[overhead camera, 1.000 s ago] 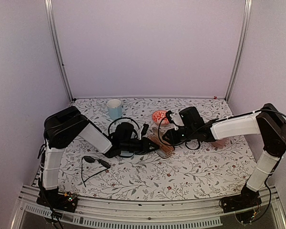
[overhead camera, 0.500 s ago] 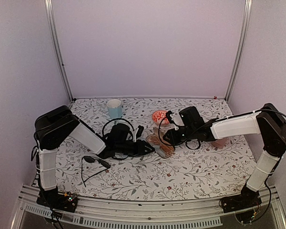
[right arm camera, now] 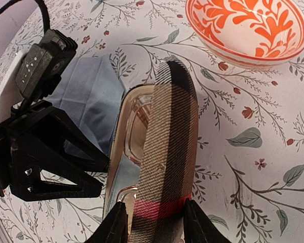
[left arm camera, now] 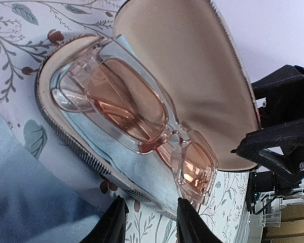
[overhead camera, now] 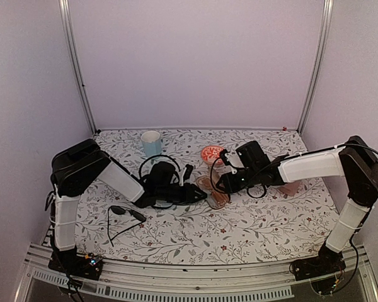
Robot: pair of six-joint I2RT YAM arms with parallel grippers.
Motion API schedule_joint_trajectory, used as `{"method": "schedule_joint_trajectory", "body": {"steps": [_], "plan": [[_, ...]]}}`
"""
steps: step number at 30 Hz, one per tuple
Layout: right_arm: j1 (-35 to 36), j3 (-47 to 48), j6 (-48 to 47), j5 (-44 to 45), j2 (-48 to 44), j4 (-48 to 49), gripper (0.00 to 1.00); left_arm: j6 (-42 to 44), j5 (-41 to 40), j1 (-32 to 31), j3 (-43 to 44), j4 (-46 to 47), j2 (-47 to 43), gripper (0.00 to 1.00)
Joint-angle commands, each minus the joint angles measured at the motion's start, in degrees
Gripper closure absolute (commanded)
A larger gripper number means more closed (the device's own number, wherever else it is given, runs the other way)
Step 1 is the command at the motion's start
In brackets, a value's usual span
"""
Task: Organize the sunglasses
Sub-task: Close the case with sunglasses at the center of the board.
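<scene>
Lit softly and evenly from above, with a lilac cast and only faint shadows. Blurs the blue cloth point(left arm camera: 35, 192) up close; glints on the pinkish glasses point(left arm camera: 131, 106); keeps the plaid case point(right arm camera: 164, 147) crisp.

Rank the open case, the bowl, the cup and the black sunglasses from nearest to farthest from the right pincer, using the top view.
1. open case: at the right pincer, which is open around its lid.
2. bowl: just behind the pincer.
3. cup, back left, and black sunglasses, front left: both far off, too close to call.
</scene>
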Motion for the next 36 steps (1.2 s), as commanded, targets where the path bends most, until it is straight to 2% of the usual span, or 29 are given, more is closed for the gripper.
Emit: {"method": "schedule_joint_trajectory", "body": {"steps": [1,22,36], "plan": [[0.5,1.6,-0.1,-1.1,0.8,-4.4,0.59,0.4,0.3,-0.2,1.2,0.3,1.5,0.65],[0.5,5.9,-0.1,4.2,-2.2,-10.6,0.47,-0.5,1.3,-0.6,3.1,1.2,2.9,0.69],[3.1,9.1,1.5,7.4,-3.5,-13.0,0.46,-1.1,1.8,-1.0,4.2,1.3,3.7,0.71]]}}
